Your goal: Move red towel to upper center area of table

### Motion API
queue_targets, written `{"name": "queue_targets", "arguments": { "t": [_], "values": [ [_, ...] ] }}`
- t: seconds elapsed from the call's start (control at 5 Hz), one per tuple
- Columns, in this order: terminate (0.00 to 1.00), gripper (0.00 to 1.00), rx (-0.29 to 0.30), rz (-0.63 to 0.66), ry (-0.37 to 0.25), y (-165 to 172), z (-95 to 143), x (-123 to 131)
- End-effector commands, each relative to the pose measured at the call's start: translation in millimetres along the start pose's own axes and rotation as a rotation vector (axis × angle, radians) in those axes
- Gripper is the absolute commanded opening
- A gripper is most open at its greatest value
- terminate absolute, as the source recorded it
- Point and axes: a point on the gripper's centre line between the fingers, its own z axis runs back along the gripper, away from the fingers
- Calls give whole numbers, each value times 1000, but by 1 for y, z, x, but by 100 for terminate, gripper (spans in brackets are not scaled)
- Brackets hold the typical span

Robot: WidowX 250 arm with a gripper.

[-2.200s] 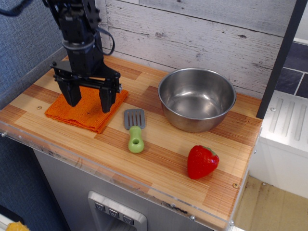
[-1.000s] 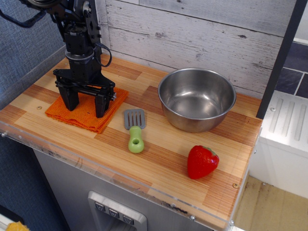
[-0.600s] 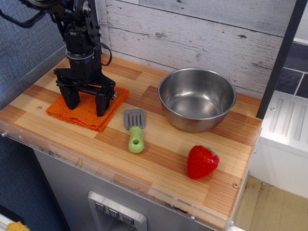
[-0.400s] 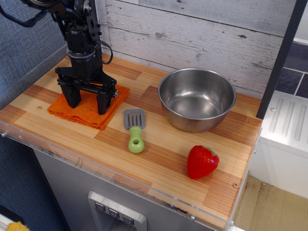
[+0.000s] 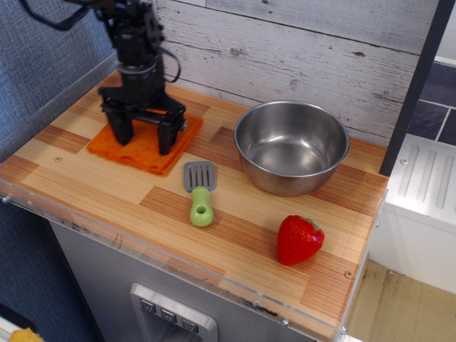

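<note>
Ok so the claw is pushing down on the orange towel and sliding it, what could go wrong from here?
1. The claw looks spread, fingertips pressing the orange towel rather than pinching it; the cloth may slip or bunch.
2. The steel bowl sits close on the towel's right; sliding that way could nudge it.
3. The spatula lies just off the towel's front corner and could get dragged along.

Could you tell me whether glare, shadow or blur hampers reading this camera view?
In observation.image, the steel bowl shows soft highlights inside, nothing blown out; the strawberry toy carries small glossy glints. The gripper looks slightly soft and darkens the orange towel between its fingers, so contact is hard to judge. The table is evenly lit and sharp, its clear front edge faintly reflective.
</note>
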Motion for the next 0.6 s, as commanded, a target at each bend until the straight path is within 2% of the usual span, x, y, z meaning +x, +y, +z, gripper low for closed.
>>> {"name": "queue_targets", "arguments": {
  "t": [0.0, 0.4],
  "values": [
    [0, 100, -26, -47, 16, -37, -12, 24],
    [0, 100, -30, -75, 7, -47, -8, 35]
  ]
}}
